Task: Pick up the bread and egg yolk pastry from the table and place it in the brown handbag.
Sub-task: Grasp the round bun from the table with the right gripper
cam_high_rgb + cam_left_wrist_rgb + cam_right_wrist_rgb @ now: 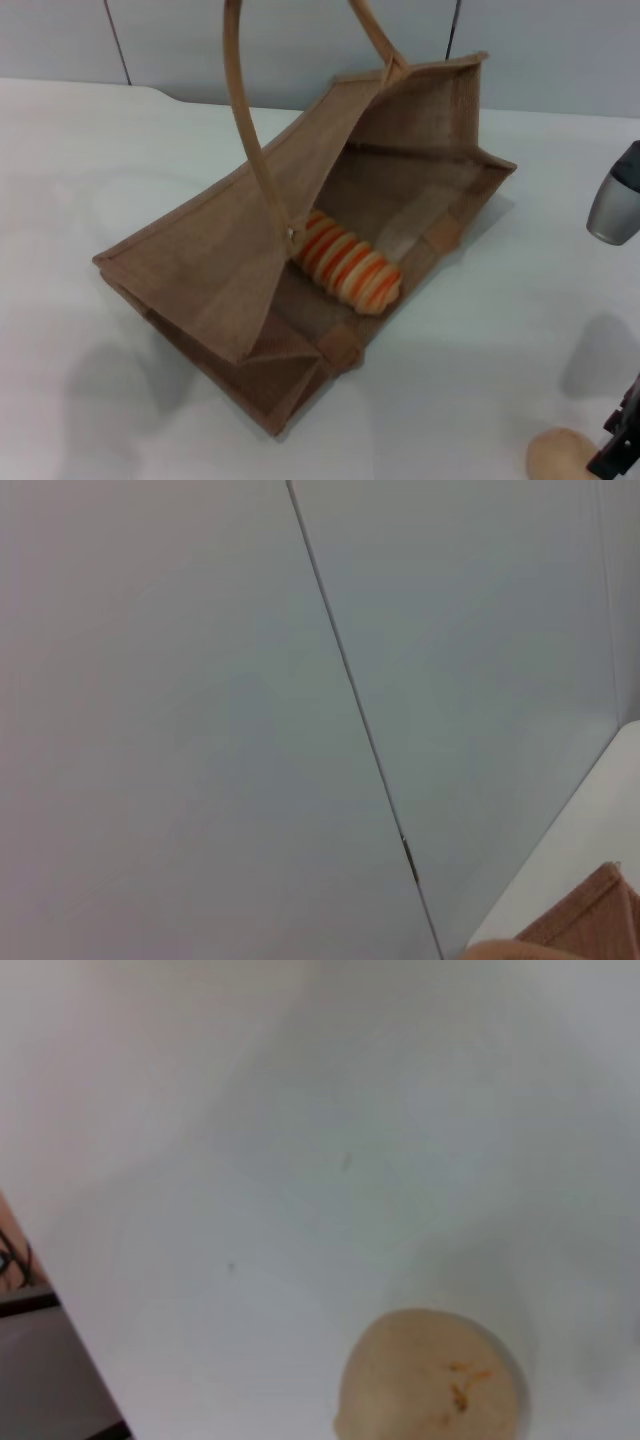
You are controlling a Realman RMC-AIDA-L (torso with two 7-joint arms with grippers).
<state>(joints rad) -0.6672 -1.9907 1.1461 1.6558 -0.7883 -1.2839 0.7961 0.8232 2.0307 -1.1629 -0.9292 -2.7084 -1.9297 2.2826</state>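
The handbag (230, 270) lies tipped on its side on the white table (90, 180), mouth open toward the right, one tan handle (250, 130) arching up over the opening. The bread (347, 263) rests inside it on the lower wall, near the mouth, partly behind that handle's base. The pastry (560, 455) sits on the table well apart from the handbag, at the near right edge of the head view; in the right wrist view it shows as a pale dome (430, 1380) with bare table around it. The right end effector (615, 440) is just beside the pastry, only a dark edge of it visible; whether its fingers are apart or together cannot be told. A grey cylindrical part (615, 205) shows at the right edge. The left end effector is out of sight; its wrist camera faces a grey wall (200, 680) and a corner of the handbag (590, 920)
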